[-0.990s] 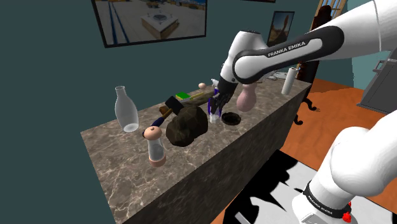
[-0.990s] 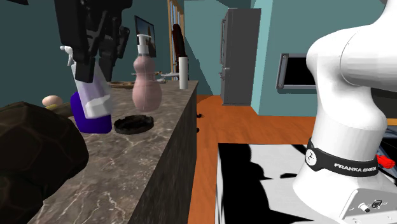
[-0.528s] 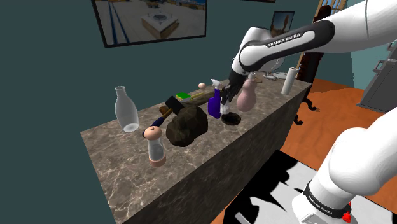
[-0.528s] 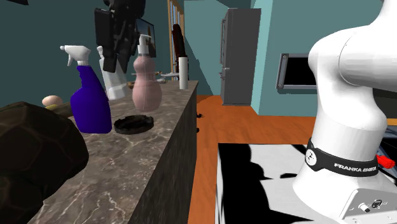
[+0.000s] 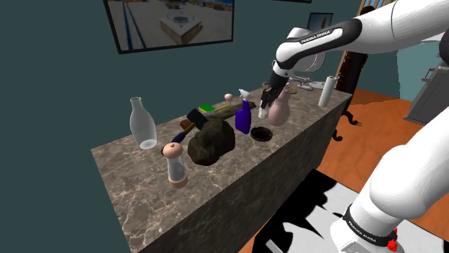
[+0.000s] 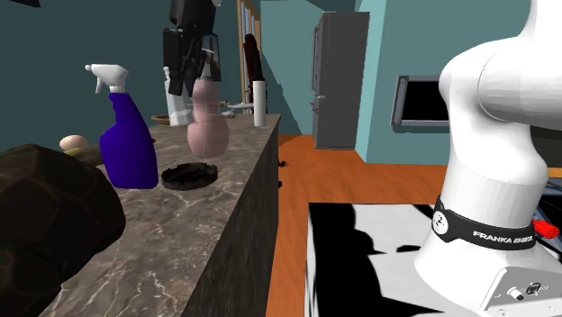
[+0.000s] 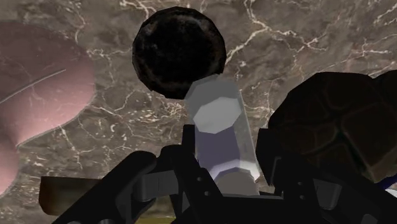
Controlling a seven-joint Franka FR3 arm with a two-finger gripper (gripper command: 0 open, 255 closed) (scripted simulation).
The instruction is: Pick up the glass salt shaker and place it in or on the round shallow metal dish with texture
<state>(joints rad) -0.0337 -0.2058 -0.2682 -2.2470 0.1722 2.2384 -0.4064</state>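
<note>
You have a long brown marble counter (image 5: 302,123) before you; the white robot arm (image 5: 392,27) reaches out over its far part. A big dark lumpy thing like a rock (image 5: 211,142) sits near the middle of the counter. A pink round-bellied bottle with a pump top (image 6: 207,122) stands upright further along; a dark blue spray bottle with a white trigger (image 6: 126,146) stands between the lump and the pink bottle. A black round shallow dish (image 6: 190,175) lies flat on the marble, just in front of those two bottles. The black gripper (image 6: 183,76) is closed around a small clear pale salt shaker (image 7: 219,133); its two fingers clasp the shaker's sides. The shaker hangs in the air, off the counter, higher than the dish and close by the pink bottle; in the wrist view its far end points at the marble just beside the dish's rim.
</note>
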